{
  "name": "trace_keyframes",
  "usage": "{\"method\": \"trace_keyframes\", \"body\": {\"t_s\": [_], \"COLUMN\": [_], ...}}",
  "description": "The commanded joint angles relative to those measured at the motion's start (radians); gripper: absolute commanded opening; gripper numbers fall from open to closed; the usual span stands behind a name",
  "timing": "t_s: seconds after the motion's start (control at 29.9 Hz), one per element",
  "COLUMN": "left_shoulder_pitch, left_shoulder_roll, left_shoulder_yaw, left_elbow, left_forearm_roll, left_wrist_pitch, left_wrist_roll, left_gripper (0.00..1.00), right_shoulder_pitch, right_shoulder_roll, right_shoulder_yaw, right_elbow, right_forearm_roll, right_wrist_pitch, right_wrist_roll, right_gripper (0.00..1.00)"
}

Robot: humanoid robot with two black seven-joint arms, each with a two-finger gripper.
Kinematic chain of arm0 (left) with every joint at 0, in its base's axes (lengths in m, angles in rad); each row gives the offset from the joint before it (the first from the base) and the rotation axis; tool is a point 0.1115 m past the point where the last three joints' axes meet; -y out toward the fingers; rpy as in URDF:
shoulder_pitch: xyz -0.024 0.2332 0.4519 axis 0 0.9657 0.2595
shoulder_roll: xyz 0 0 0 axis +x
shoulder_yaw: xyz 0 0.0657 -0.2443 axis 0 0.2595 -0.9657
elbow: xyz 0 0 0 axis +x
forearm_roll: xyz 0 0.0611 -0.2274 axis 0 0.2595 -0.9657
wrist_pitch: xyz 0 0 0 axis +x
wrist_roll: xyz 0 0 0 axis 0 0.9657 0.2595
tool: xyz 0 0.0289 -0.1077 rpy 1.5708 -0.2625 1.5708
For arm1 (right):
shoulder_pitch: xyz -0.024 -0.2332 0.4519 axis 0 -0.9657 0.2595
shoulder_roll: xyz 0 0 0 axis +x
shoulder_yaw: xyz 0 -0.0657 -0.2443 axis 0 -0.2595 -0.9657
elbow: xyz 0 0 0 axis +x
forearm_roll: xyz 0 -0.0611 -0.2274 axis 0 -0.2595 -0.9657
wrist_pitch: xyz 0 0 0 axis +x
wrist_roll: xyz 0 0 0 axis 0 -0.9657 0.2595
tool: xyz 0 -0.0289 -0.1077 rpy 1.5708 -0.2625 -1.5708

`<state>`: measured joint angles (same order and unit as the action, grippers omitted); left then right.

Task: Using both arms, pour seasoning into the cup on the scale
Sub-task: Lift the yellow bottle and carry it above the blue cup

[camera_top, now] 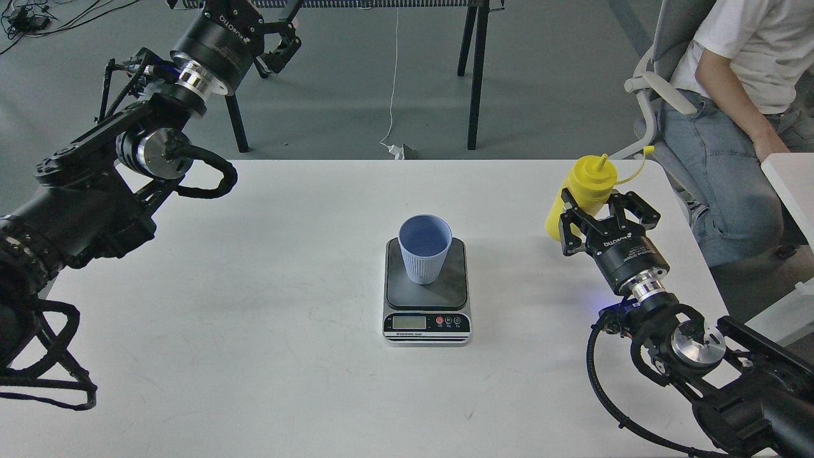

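The light blue ribbed cup (425, 248) stands upright on the dark platform of the scale (427, 321) at the table's middle. My right gripper (601, 207) is shut on the yellow seasoning bottle (590, 183). It holds the bottle roughly upright above the table, to the right of the cup and apart from it. The nozzle points up and the tethered cap (648, 151) hangs open to the right. My left gripper (273, 35) is raised beyond the table's far left corner, empty, with its fingers spread and partly cut off by the top edge.
The white table (254, 305) carries only the scale and cup. A seated person (731, 95) in a chair is close to the table's far right corner. Black table legs (474, 76) and a white cable stand on the floor behind.
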<state>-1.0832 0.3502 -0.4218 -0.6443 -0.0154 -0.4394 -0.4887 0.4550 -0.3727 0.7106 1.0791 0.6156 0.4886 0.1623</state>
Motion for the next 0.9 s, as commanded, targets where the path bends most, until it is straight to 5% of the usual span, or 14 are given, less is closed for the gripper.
{"method": "trace_keyframes", "body": {"t_s": [0.0,0.64,0.87], "left_shoulder_pitch": [0.002,0.02,0.02], "left_shoulder_roll": [0.012,0.041,0.038], "left_shoulder_yaw": [0.0,-0.009,-0.009], "left_elbow": [0.0,-0.002,-0.002], "left_forearm_roll": [0.0,-0.003,-0.003], "left_wrist_pitch": [-0.002,-0.005,-0.004], "left_wrist_roll": [0.0,0.0,0.0], "left_gripper": [1.0,1.0,1.0], "right_shoulder_pitch": [0.111,0.254,0.248], "right_shoulder_roll": [0.001,-0.005,-0.003], "right_shoulder_yaw": [-0.081,-0.132,-0.132], "right_elbow": [-0.002,0.039,0.038], "right_forearm_roll": [-0.063,-0.483,-0.738], "right_wrist_pitch": [0.0,-0.001,-0.116], "right_wrist_roll": [0.0,-0.003,-0.023], "right_gripper": [0.33,0.33,0.33]}}
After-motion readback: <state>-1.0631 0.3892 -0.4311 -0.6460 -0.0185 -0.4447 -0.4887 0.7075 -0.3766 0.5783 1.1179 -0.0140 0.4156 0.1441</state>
